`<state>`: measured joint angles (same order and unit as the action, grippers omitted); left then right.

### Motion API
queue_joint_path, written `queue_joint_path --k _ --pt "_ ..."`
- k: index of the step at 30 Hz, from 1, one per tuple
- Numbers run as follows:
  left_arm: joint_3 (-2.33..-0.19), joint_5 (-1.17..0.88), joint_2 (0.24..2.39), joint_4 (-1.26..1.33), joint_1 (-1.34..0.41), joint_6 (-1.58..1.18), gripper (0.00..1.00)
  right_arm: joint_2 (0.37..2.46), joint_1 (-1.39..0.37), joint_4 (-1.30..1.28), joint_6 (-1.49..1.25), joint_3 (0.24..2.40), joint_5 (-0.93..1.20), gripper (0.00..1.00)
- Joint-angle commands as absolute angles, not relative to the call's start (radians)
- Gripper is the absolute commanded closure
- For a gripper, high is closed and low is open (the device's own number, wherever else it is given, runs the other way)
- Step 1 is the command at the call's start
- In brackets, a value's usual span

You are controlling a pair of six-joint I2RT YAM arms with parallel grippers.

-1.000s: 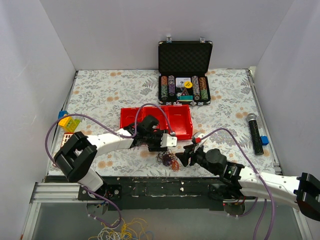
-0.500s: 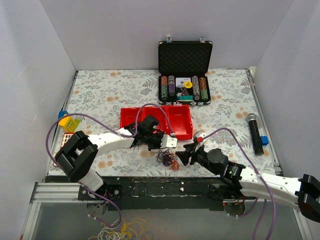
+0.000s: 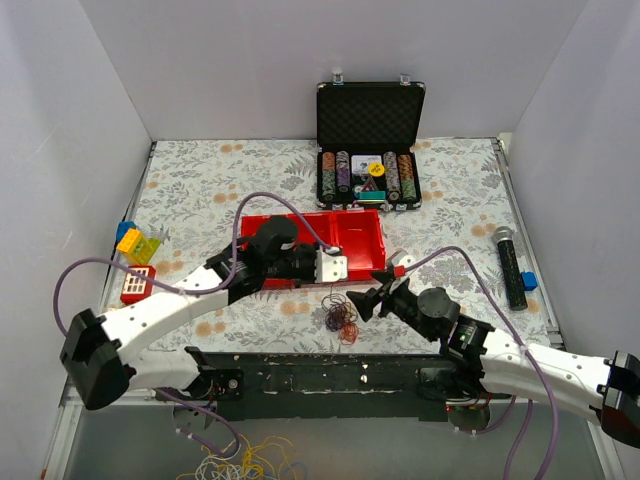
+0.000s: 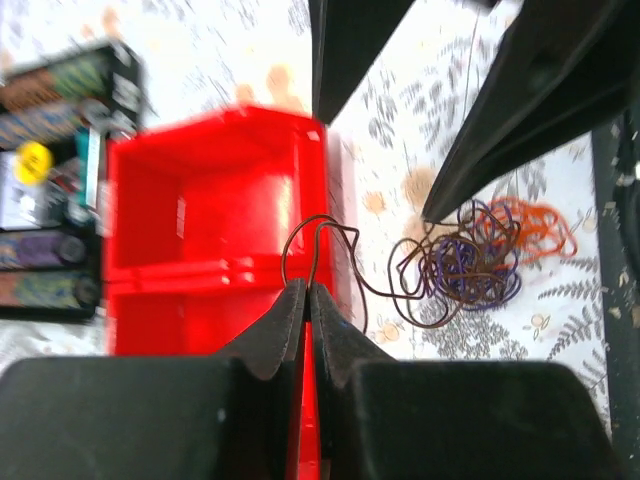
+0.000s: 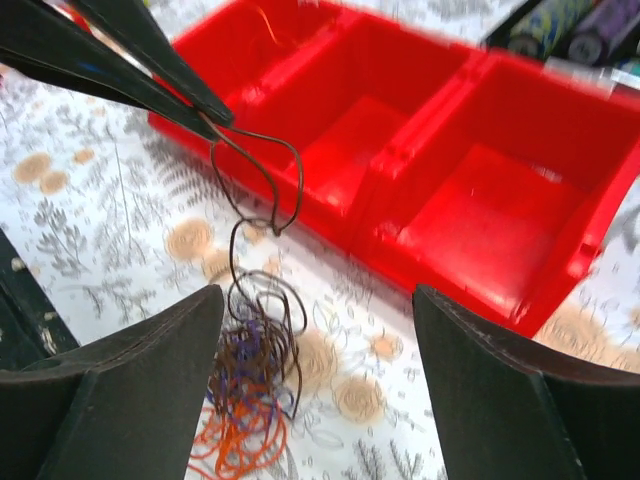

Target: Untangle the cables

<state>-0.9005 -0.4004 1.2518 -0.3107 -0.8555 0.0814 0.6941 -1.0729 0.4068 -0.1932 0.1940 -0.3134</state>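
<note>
Just in front of the red bin's (image 3: 310,232) near wall, on the table (image 3: 200,190), the cables (image 3: 340,316) lie in one small, roughly round heap. Purple and dark brown loops make up its middle, and the orange loops (image 4: 540,225) sit on the side farthest from the bin. One dark brown strand (image 5: 262,190) is drawn out of the heap. Its long axis runs from the heap toward the bin's near wall, kinking into a narrow loop at the top, where the left end effector (image 4: 308,300) pinches it between fingers pressed flat together.

The left arm is raised above the table, running diagonally from its base toward the bin, with its wrist over the bin's near wall and its fingers pointing out past the bin's front edge toward the heap. The right arm reaches in long and low from the other side. The right end effector (image 3: 375,297) is just beside the heap on the side away from the left arm, aimed at the bin. Its fingers (image 5: 130,390) are spread wide and grip nothing; in the right wrist view the heap and the raised strand sit in the gap between them.

Behind the bin stands an open chip case (image 3: 370,150), well apart from the cables
</note>
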Motion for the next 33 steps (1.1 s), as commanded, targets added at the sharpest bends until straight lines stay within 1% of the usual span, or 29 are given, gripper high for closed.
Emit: queue_joint_path --k 1,4,10,16,24,28,33 --pt "-0.976 -0.425 1.131 -0.402 -0.887 0.018 1.0 0.706 -1.069 0.466 -0.062 0.319 -0.345 0.14" --pt "-0.985 -0.43 1.077 -0.426 -0.913 0.008 1.0 0.729 -1.069 0.511 -0.019 0.366 -0.304 0.11" --pt "-1.041 -0.393 1.046 -0.434 -0.956 -0.032 1.0 0.833 -1.069 0.597 -0.032 0.425 -0.227 0.1" --pt "-1.184 -0.373 1.046 -0.446 -0.968 -0.067 1.0 0.963 -1.069 0.678 -0.104 0.402 -0.201 0.16" --pt "-1.37 -0.445 1.048 -0.485 -0.968 -0.136 1.0 1.109 -1.068 0.79 -0.209 0.316 -0.144 0.25" --pt "-1.463 -0.434 1.063 -0.495 -0.968 -0.17 1.0 1.175 -1.068 0.821 -0.259 0.267 -0.103 0.3" --pt "-1.552 -0.347 1.08 -0.424 -0.968 -0.138 1.0 1.206 -1.068 0.839 -0.299 0.186 -0.087 0.29"
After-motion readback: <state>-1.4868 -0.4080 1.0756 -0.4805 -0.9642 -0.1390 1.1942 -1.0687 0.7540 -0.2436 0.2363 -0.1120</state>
